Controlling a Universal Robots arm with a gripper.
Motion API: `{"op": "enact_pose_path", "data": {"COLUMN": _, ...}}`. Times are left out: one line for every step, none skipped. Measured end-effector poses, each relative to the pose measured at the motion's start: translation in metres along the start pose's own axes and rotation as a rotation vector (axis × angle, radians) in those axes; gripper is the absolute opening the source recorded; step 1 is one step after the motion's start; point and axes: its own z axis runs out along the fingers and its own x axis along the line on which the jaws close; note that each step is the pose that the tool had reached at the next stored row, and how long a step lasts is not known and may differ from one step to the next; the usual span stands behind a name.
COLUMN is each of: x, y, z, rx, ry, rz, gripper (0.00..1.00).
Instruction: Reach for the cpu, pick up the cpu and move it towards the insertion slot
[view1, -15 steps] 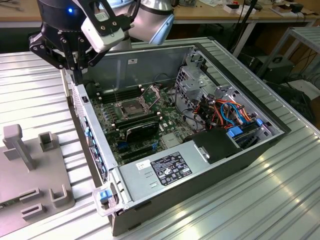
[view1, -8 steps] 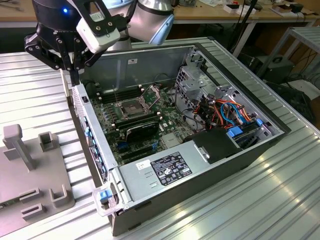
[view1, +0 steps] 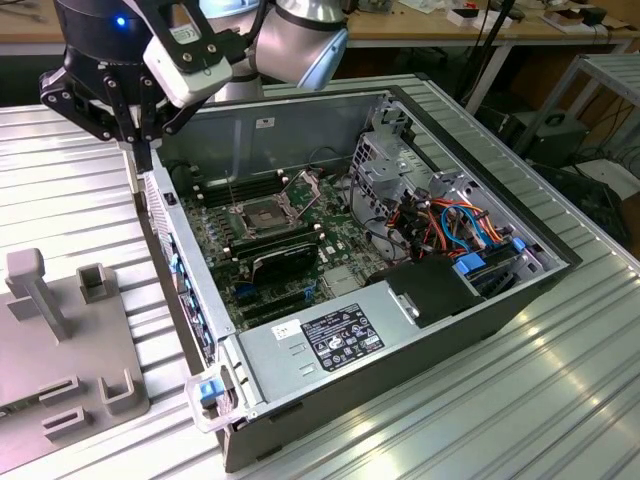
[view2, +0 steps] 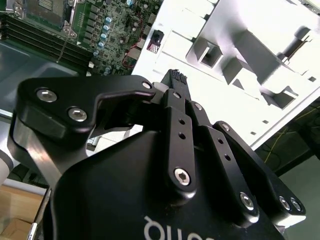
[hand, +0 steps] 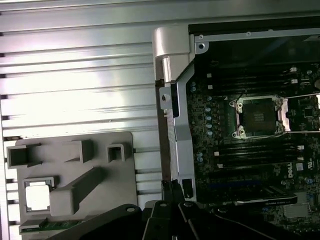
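The cpu (hand: 37, 195) is a small silver square lying in a pocket of the grey fixture plate (hand: 75, 165), beside the computer case. The insertion slot (hand: 258, 117) is a silver-framed square socket with a dark centre on the green motherboard; in the exterior view the insertion slot (view1: 262, 215) sits at the board's middle with its wire lever raised. My gripper (view1: 142, 158) hangs above the case's side wall, between plate and board, well apart from the cpu. Its fingers (view2: 176, 82) are pressed together with nothing between them; the gripper (hand: 173, 192) tips point at the case edge.
The open computer case (view1: 330, 400) lies on a ribbed aluminium table (view1: 560, 390). Inside are long black memory slots (view1: 275, 238), a finned black block (view1: 285, 262), a silver drive cage (view1: 395, 165), coloured cables (view1: 455, 225) and a power supply (view1: 335, 340). The fixture plate (view1: 50, 350) carries upright posts.
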Motion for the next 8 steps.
{"op": "enact_pose_path", "data": {"x": 0.0006, "y": 0.0000, "z": 0.0000, "rx": 0.0000, "ry": 0.0002, "rz": 0.000, "gripper": 0.11}}
{"op": "enact_pose_path", "data": {"x": 0.0019, "y": -0.0002, "z": 0.0000, "rx": 0.0001, "ry": 0.0005, "rz": 0.000, "gripper": 0.11}}
{"op": "enact_pose_path", "data": {"x": 0.0026, "y": -0.0002, "z": 0.0001, "rx": 0.0000, "ry": 0.0006, "rz": 0.000, "gripper": 0.11}}
{"op": "enact_pose_path", "data": {"x": 0.0032, "y": -0.0002, "z": 0.0001, "rx": 0.0001, "ry": 0.0007, "rz": 0.000, "gripper": 0.11}}
{"op": "enact_pose_path", "data": {"x": 0.0039, "y": -0.0003, "z": 0.0001, "rx": 0.0001, "ry": 0.0009, "rz": 0.000, "gripper": 0.11}}
{"op": "enact_pose_path", "data": {"x": 0.0048, "y": -0.0004, "z": 0.0001, "rx": 0.0001, "ry": 0.0010, "rz": 0.000, "gripper": 0.11}}
{"op": "enact_pose_path", "data": {"x": 0.0059, "y": -0.0005, "z": 0.0001, "rx": 0.0001, "ry": 0.0013, "rz": 0.000, "gripper": 0.11}}
{"op": "enact_pose_path", "data": {"x": 0.0066, "y": -0.0005, "z": 0.0001, "rx": 0.0001, "ry": 0.0015, "rz": 0.000, "gripper": 0.11}}
